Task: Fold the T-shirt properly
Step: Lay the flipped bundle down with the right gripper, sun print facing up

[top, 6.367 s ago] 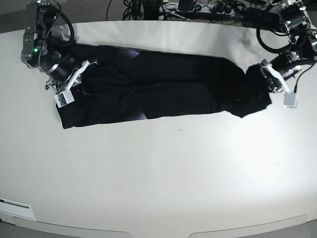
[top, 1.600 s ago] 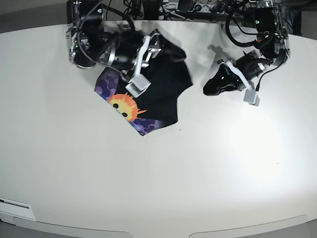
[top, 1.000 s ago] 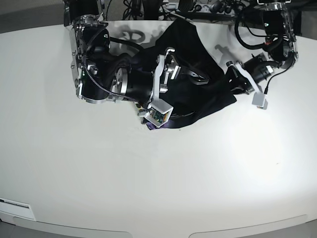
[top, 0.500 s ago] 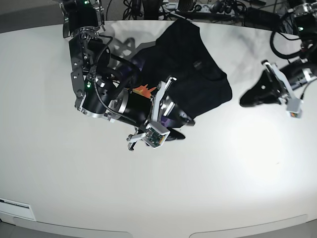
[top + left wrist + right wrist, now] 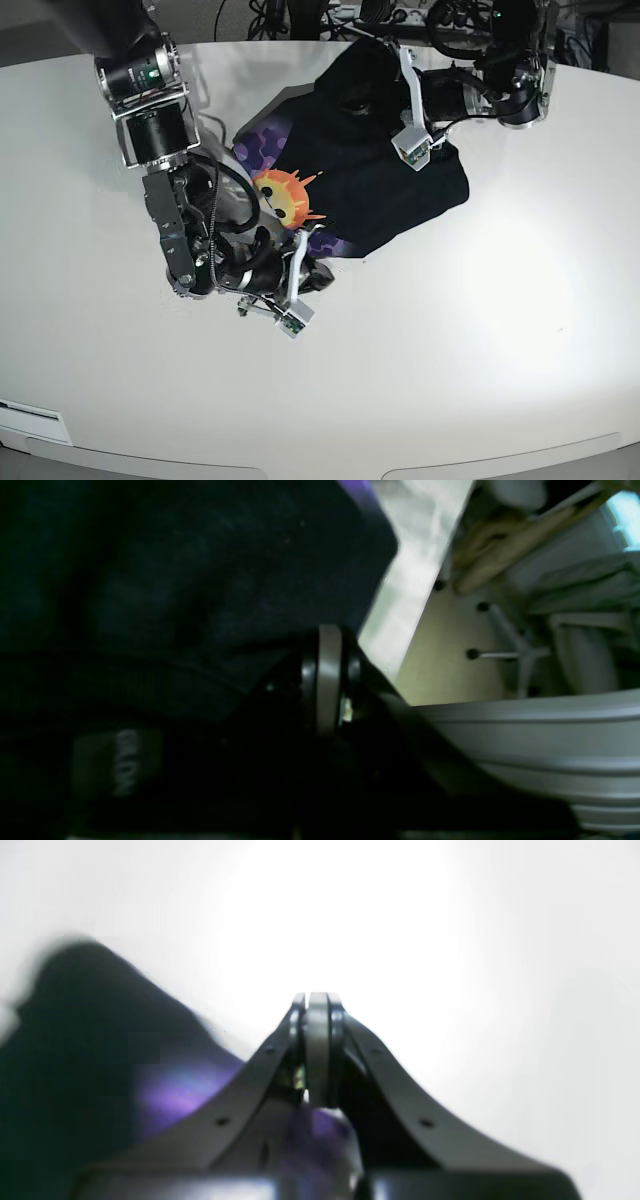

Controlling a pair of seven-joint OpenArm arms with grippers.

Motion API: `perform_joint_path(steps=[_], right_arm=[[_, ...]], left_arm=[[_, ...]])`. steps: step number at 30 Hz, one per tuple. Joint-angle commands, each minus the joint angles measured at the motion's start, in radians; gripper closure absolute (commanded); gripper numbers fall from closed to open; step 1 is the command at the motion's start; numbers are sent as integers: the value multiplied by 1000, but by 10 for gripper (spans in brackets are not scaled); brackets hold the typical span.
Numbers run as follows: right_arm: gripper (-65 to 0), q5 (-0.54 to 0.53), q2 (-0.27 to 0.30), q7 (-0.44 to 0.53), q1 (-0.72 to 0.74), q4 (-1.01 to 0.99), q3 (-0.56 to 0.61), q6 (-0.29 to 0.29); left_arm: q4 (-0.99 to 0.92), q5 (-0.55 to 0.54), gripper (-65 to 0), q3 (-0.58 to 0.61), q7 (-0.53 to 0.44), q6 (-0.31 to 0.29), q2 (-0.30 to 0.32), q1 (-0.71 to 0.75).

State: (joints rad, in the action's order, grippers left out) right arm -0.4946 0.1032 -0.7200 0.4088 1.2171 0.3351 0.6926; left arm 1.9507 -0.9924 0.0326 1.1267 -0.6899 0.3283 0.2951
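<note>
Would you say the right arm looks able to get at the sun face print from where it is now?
Probably yes: the right tool sits shut at the T-shirt's near edge, and the sun face print lies uncovered just beyond, with nothing between.

I'm looking at a big white table (image 5: pixel 420 370) with a rounded outline, and it's filling nearly the whole base view. Overhead light is glaring off it around 4 o'clock from center. The only thing I'm seeing lying on it is the T-shirt (image 5: pixel 385 185), bunched up toward 12 o'clock. It's showing mostly black cloth, with the orange-yellow sun face (image 5: pixel 283 198) and purple honeycomb print turning up on its 9 o'clock side. The cloth is lying crumpled and partly doubled over, its lower edge trailing toward 6 o'clock. In the right wrist view the tabletop is washing out to plain white.
</note>
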Motion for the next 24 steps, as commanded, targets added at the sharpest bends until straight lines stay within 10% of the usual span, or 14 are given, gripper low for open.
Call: perform_joint_path(steps=[1, 12, 18, 24], right_arm=[[0, -18, 24, 26, 38, -12, 14, 6], [0, -245, 262, -56, -240, 162, -31, 6], [0, -231, 201, -59, -564, 411, -242, 6], [0, -33, 59, 25, -649, 604, -335, 6]], left_arm=[[7, 10, 0, 3, -29, -8, 22, -6], [-428, 211, 0, 93, -259, -8, 186, -189], [-645, 343, 0, 187, -447, -8, 204, -340], [-554, 172, 0, 241, -172, -8, 231, -465]])
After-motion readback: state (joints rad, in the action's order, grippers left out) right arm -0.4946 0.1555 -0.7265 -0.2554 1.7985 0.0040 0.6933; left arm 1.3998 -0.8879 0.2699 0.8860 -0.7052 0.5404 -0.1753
